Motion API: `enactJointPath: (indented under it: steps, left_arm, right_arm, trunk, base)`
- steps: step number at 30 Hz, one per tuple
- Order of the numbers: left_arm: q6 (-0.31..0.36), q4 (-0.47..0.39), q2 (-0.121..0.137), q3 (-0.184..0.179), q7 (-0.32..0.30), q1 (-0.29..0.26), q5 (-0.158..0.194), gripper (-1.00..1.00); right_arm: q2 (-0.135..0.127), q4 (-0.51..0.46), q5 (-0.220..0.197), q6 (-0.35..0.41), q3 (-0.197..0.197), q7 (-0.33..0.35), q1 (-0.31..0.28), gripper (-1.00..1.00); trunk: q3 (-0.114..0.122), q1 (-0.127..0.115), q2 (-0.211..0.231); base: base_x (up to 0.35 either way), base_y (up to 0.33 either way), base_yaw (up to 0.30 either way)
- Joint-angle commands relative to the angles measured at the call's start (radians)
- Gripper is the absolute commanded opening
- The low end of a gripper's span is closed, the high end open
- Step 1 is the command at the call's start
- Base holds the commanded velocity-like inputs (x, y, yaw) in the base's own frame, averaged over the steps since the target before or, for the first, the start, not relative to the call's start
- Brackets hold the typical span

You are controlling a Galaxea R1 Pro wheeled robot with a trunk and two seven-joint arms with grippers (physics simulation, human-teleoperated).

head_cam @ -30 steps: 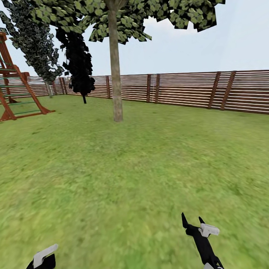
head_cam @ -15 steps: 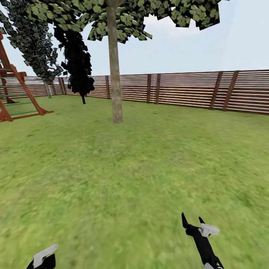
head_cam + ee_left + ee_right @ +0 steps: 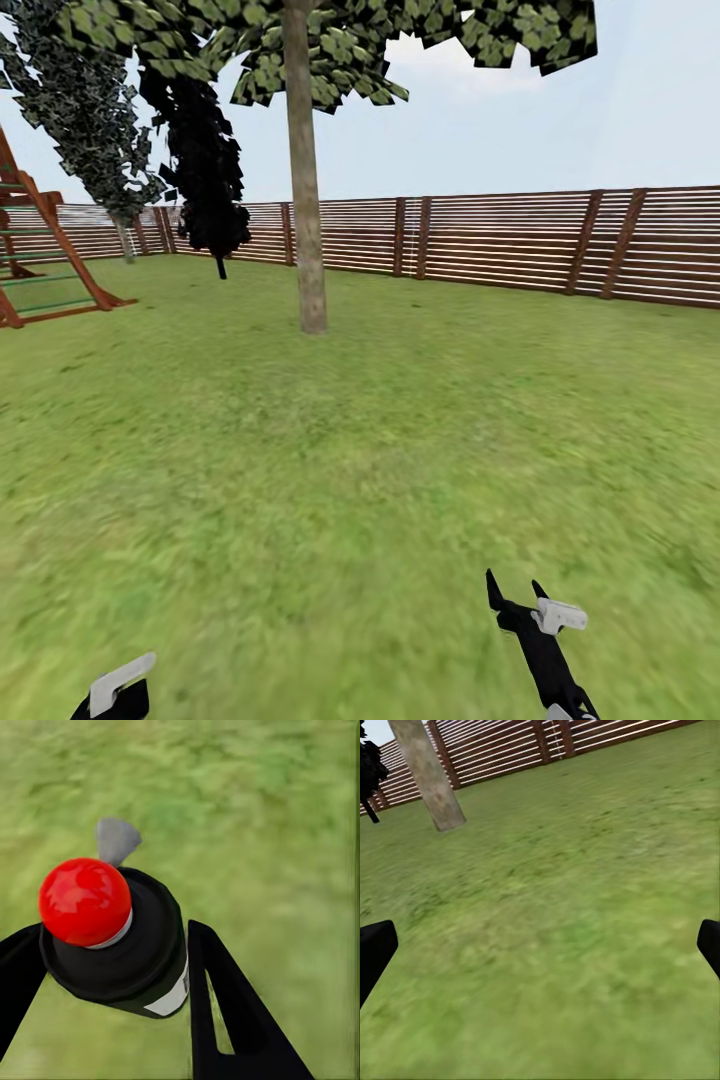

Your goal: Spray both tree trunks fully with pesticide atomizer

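Note:
The pesticide atomizer (image 3: 120, 937), a black bottle with a red knob and a grey nozzle, sits between the black fingers of my left gripper (image 3: 112, 945), which is shut on it. In the head view the left gripper (image 3: 115, 690) shows at the bottom edge. One tree stands ahead on the lawn, its thick grey-brown tree trunk (image 3: 305, 200) rising to a blocky green crown (image 3: 340, 40). The same trunk (image 3: 431, 776) appears in the right wrist view. My right gripper (image 3: 515, 595) hangs low over the grass, open, with nothing in it.
A brown slat fence (image 3: 500, 240) rings the lawn behind the tree. A red-brown wooden play frame (image 3: 40, 250) stands at the left. Dark narrow conifers (image 3: 205, 170) grow near the fence's far left corner. Open grass (image 3: 350, 450) lies between me and the trunk.
The whole head view has shifted: the play frame slides toward the left edge and the trunk looks slightly nearer, so the camera moved. Both grippers hold the same pose.

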Motion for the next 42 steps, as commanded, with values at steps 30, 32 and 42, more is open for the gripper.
enactJointPath:
  steps: [30, 32, 42]
  left_arm:
    - [0.000, 0.000, 0.001, 0.000, 0.000, 0.000, 0.000, -1.00]
    - [0.000, 0.000, 0.001, 0.000, 0.000, 0.000, 0.000, -1.00]
    - [0.000, 0.000, 0.001, 0.000, 0.000, 0.000, 0.000, -1.00]
  right_arm:
    - [0.000, 0.000, 0.000, 0.000, 0.000, 0.000, 0.000, 1.00]
    - [0.000, 0.000, 0.000, 0.000, 0.000, 0.000, 0.000, 1.00]
    - [0.000, 0.000, 0.000, 0.000, 0.000, 0.000, 0.000, 1.00]
  trunk:
    - [0.000, 0.000, 0.000]
    - [0.000, 0.000, 0.000]
    - [0.000, 0.000, 0.000]
  base:
    - [0.331, 0.000, 0.000]
    - [0.331, 0.025, 0.000]
    - [0.323, 0.120, 0.000]
